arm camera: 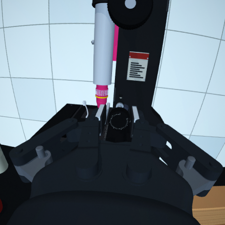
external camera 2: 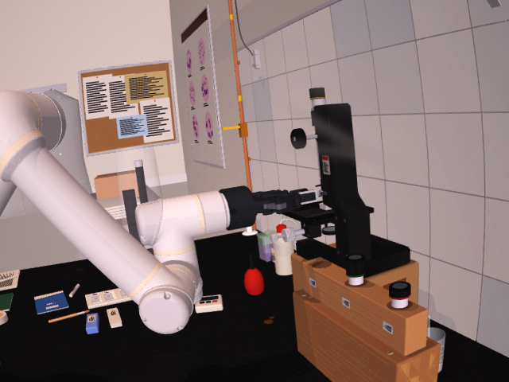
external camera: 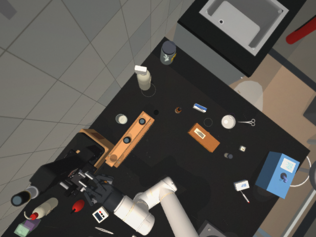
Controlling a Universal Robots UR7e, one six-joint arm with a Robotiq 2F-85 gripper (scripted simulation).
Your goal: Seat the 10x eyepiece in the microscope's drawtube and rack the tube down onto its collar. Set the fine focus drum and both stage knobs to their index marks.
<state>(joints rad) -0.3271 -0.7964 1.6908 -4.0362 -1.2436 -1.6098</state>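
Note:
My gripper (arm camera: 119,122) (external camera 2: 313,195) (external camera: 82,178) reaches level into the black microscope (external camera 2: 339,181), and it stands open around the black fine focus drum (arm camera: 119,121) with its ring of white ticks. The drum sits between the fingers at the foot of the limb. Above it hangs the grey drawtube (arm camera: 103,46) with a pink objective (arm camera: 101,95) below. The eyepiece (external camera 2: 317,94) sits in the top of the drawtube. The large coarse knob (external camera 2: 299,138) juts out higher up, and a silver stage knob (external camera 2: 289,234) sticks out under the stage.
Behind the microscope is the tiled wall. The microscope stands on a wooden case (external camera 2: 362,312), whose rack carries two spare eyepieces (external camera 2: 399,295). A red bulb blower (external camera 2: 253,280), a wash bottle (external camera 2: 282,251) and a timer (external camera 2: 209,304) lie on the bench under my arm.

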